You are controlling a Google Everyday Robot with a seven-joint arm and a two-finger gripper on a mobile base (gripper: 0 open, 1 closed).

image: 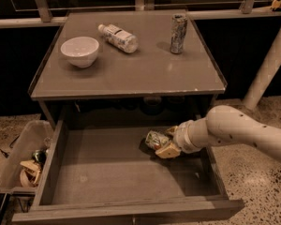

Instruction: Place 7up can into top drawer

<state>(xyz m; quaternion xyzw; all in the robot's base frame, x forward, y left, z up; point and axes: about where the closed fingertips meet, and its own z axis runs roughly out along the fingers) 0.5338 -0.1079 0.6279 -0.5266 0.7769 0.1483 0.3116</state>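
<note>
The 7up can [154, 139], green and white with a silver end, lies on its side in my gripper [167, 141], low inside the top drawer [107, 172] at its right rear. My gripper's tan fingers [169, 150] are shut on the can from the right. The white arm comes in from the right over the drawer's right side. The wide grey drawer stands pulled open below the cabinet top; its flat bottom is bare apart from the can.
On the cabinet top [145, 74] stand a white bowl [79, 50], a clear plastic bottle [118, 37] lying down, and a tall slim silver can [178, 33]. A clear bin of scraps [18, 165] sits left of the drawer. A white post [271, 55] rises at right.
</note>
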